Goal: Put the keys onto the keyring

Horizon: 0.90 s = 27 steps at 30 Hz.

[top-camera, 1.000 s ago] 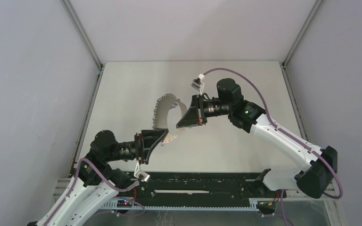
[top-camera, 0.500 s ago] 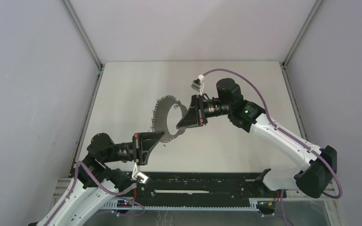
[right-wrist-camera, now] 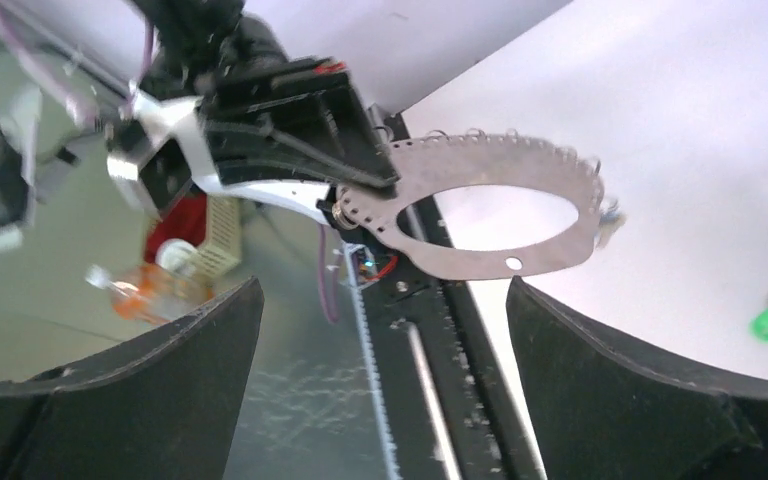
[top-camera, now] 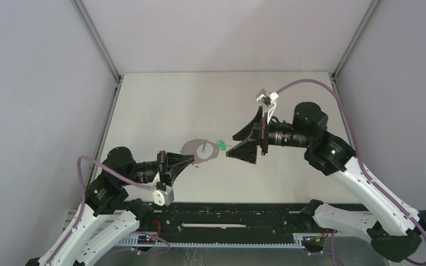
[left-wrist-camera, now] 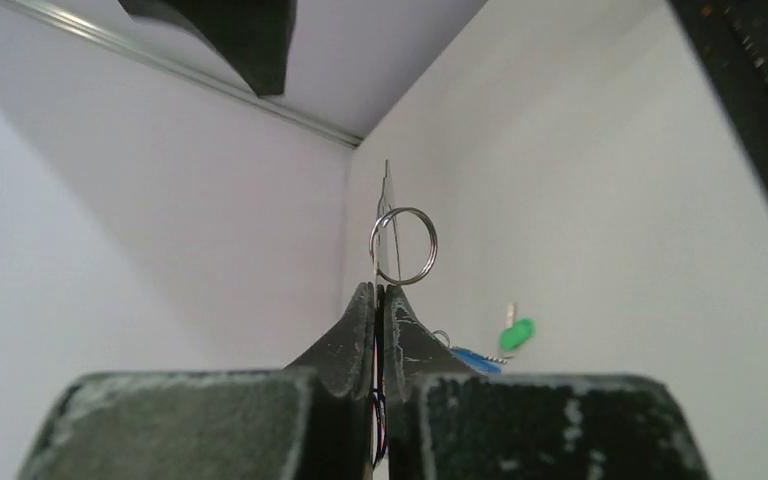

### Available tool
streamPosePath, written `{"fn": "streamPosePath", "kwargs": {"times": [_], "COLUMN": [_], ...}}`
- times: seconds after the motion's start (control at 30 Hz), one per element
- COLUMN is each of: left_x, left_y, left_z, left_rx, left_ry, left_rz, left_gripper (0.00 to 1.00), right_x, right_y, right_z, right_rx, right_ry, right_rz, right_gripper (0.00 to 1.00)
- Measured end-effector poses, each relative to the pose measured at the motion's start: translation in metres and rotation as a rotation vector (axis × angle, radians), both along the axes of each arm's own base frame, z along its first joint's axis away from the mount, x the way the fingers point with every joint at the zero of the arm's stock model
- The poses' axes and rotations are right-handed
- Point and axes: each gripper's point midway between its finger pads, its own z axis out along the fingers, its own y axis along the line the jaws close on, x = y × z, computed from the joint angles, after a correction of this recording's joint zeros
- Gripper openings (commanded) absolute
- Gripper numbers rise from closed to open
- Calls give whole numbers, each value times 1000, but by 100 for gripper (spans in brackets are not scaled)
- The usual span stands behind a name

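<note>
Grey-brown metal, the keyring point(top-camera: 191, 147) hangs over the middle of the tabletop point(top-camera: 161, 105). Its near-left rim is pinched in the left gripper point(top-camera: 189, 160), and the right gripper point(top-camera: 232, 147) stands spread just right of the green key point(top-camera: 222, 146).

Left wrist: the fingers point(left-wrist-camera: 358, 325) press together on the edge-on ring. The blue key point(left-wrist-camera: 475, 358) hangs from the ring.

Right wrist: wide-apart fingers frame the clamped ring.
</note>
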Motion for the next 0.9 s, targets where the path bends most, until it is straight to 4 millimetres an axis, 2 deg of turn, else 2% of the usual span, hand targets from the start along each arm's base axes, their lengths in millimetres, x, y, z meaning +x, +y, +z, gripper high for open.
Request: {"fn": "streamPosePath", "kwargs": {"times": [0.1, 0.27, 0.47, 0.57, 0.6, 0.7, 0.77, 0.8, 0.83, 0.87, 0.9], "left_x": [-3, -15, -26, -31, -33, -36, -38, -39, -40, -40, -39], "left_y": [-2, -6, -10, -11, -11, -12, -12, -12, -12, -11, -11], "left_z": [1, 4, 21, 26, 28, 29, 29, 28, 28, 27, 27], "left_rx": [-6, -25, -54, -62, -63, -65, -63, -61, -59, -57, -58], "left_ry": [153, 368, 508, 548, 556, 582, 596, 604, 609, 612, 612], "left_rz": [3, -20, -56, -76, -81, -93, -102, -104, -105, -104, -94], "left_gripper": [0, 0, 0, 0, 0, 0, 0, 0, 1, 12, 21], "right_x": [-22, -47, -53, -57, -57, -56, -55, -55, -55, -56, -58], "right_y": [-3, 9, 36, 48, 50, 58, 63, 65, 67, 69, 70], "right_z": [12, 7, -20, -31, -33, -35, -36, -35, -34, -33, -33], "right_rx": [-1, -34, -99, -123, -129, -139, -139, -137, -133, -129, -126], "right_ry": [-231, -503, -627, -653, -660, -682, -690, -694, -697, -699, -697], "right_rz": [38, 164, 278, 311, 312, 301, 295, 291, 287, 284, 288], "right_gripper": [100, 100, 96, 89, 85, 63, 41, 24, 11, 0, 0]}}
